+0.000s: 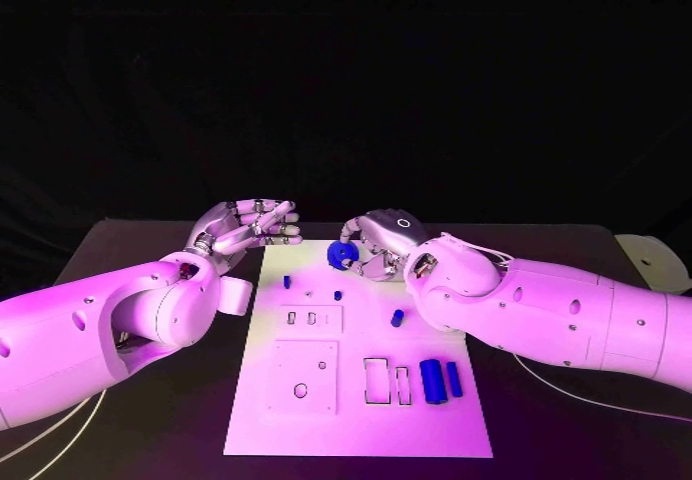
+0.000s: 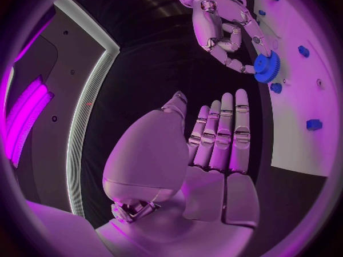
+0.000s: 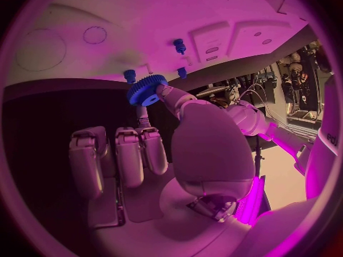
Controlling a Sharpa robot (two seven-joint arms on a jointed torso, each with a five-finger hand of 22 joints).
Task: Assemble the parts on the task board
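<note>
Task board; right robot hand pinches gear.

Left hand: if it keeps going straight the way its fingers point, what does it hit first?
Likely the right hand. In the left wrist view the left hand is open, its fingers pointing toward the right hand. The right hand with its blue gear sits farther on; depth is unclear.

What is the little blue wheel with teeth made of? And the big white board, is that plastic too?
The blue gear, pinched by the right hand, looks like matte plastic: solid even colour, crisp moulded teeth, no metallic glint. The white task board also looks like plastic, or maybe painted sheet: flat, smooth, with clean-cut slots and raised panels. The look alone can't settle it.
</note>
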